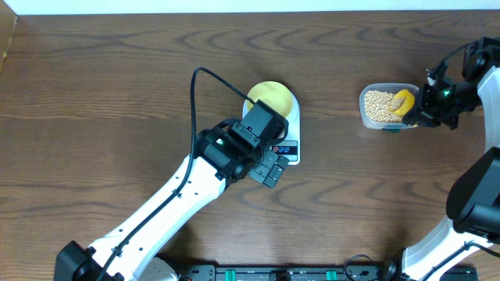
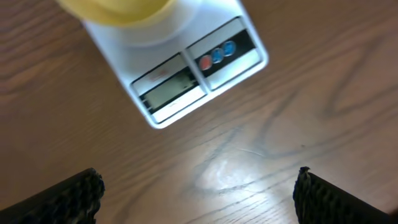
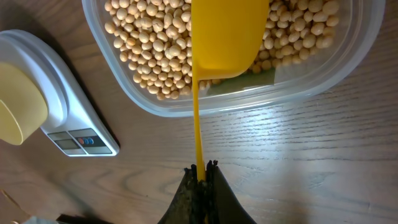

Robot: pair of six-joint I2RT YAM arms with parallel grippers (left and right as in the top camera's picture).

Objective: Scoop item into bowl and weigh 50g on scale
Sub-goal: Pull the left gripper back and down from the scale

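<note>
The pale yellow bowl (image 1: 273, 100) stands on the white scale (image 1: 287, 148); both also show in the left wrist view, the bowl (image 2: 118, 9) at the top and the scale (image 2: 177, 78) with its grey display and red and blue buttons. My left gripper (image 1: 268, 168) hovers open and empty just in front of the scale, its jaws (image 2: 198, 196) wide apart over bare wood. My right gripper (image 3: 202, 171) is shut on the handle of a yellow measuring spoon (image 3: 227, 34), whose cup rests among the beige beans (image 3: 155, 43) in a clear tub (image 1: 383, 106).
The scale (image 3: 59, 109) and bowl (image 3: 18, 102) show at the left of the right wrist view. The left arm (image 1: 164, 211) crosses the table from the front left. The table's back edge (image 1: 234, 11) runs along the top.
</note>
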